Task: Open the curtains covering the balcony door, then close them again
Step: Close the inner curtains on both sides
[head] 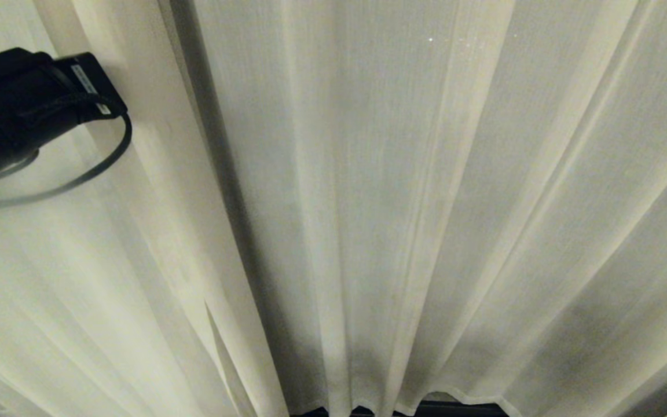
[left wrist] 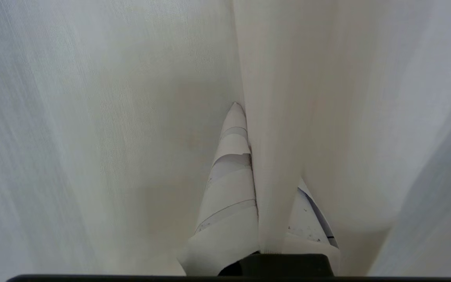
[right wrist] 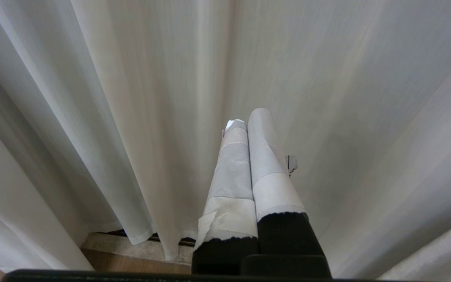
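On the left, the left gripper (left wrist: pixel 260 184) pinches a hemmed edge of the curtains (head: pixel 368 202), which hang straight up and down. The right gripper (right wrist: pixel 249 129) is clenched, empty, just in front of them.

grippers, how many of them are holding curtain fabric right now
1. The left gripper is shut on a hemmed fold of the cream woven curtains, at the head view's upper left. The right gripper is shut on nothing, just in front of the fabric.
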